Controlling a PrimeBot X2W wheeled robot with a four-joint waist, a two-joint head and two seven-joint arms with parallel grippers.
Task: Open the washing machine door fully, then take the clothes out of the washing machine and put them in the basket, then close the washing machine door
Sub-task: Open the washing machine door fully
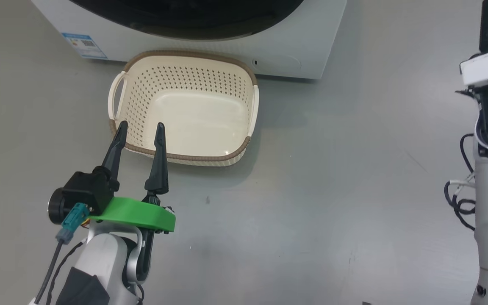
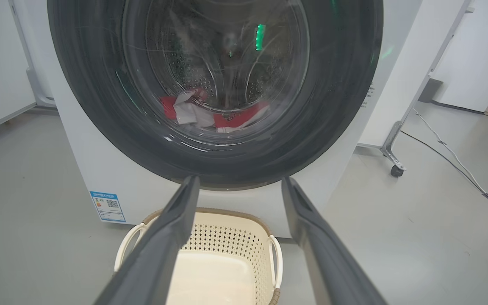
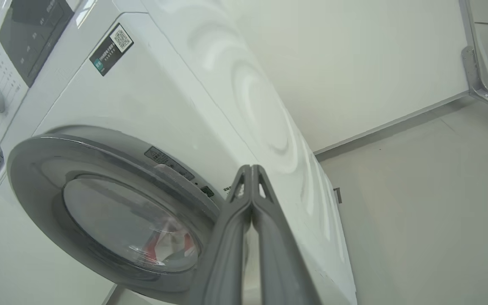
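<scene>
Shows washing machine door (image 3: pixel 112 212) shut on the washing machine (image 3: pixel 163 93) w/ clothes (image 2: pixel 223 120) behind glass, rim just left of right gripper (image 3: pixel 251 168), fingers together, vs. left gripper (image 1: pixel 140 127), fingers apart, low by basket (image 1: pixel 193 55), so prob. favours right arm.

The left gripper (image 2: pixel 237 186), fingers spread, faces the washing machine door (image 2: pixel 210 127), clothes (image 2: pixel 210 114) behind it.

A glossy black-rimmed round glass door (image 2: pixel 83 106) on a smooth white washing machine (image 2: pixel 100 178); cream perforated plastic basket (image 1: pixel 184 76) (brown woven-look rim); matt grey floor (image 1: pixel 333 190).
</scene>
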